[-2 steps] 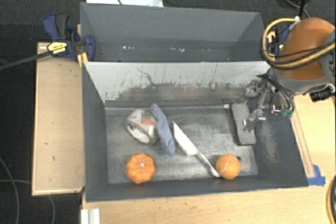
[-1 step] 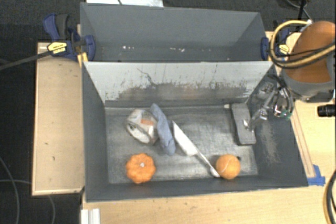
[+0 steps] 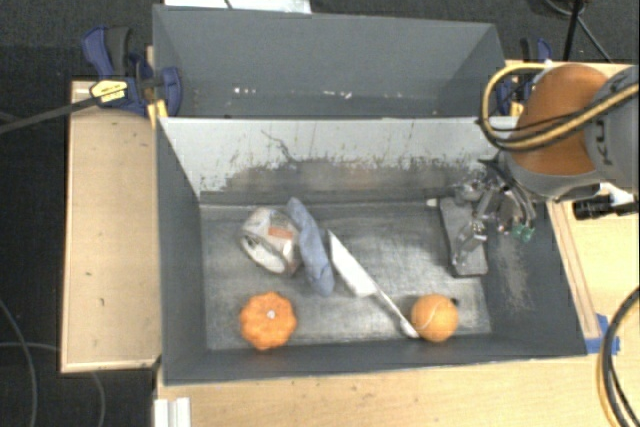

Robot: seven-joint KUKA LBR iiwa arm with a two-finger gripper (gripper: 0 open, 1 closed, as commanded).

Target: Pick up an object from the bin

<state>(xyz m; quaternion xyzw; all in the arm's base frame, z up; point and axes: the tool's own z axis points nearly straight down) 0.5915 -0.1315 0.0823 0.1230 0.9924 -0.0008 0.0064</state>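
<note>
Arm [image 3: 600, 140] comes in from the view's right, crossing above the right rim of the grey metal bin [image 3: 330, 65]. The wrist, w/ its rounded orange cover [image 3: 550, 130], sits over the bin's right wall. A yellow-and-black cable loop [image 3: 487, 105] hangs on the side toward view-left. From the wrist the two-finger gripper [image 3: 468, 250] points down and a bit toward view-left into the right part of the bin. Its tip is low, near the floor, approx. at the foot of the sloped right wall. Jaws: can't tell if wide or narrow, the grey metal parts merge w/ the bin behind.

The gripper is over bare floor. Nearest thing is the smooth round orange ball [image 3: 434, 317], by the front wall, below and view-left of the gripper and apart from it.

A long white knife-shaped plastic piece [image 3: 352, 277] lies diagonally mid-floor, its thin end just beside the ball. At its upper end is a soft blue cloth-like strip [image 3: 312, 250], lying lengthwise and just beside it. Next to that, toward view-left, is a crumpled white-and-grey lump w/ an orange patch [image 3: 270, 240], touching the strip. A small ribbed orange pumpkin [image 3: 268, 320] sits in the front-left corner area, well apart from the gripper.
</note>
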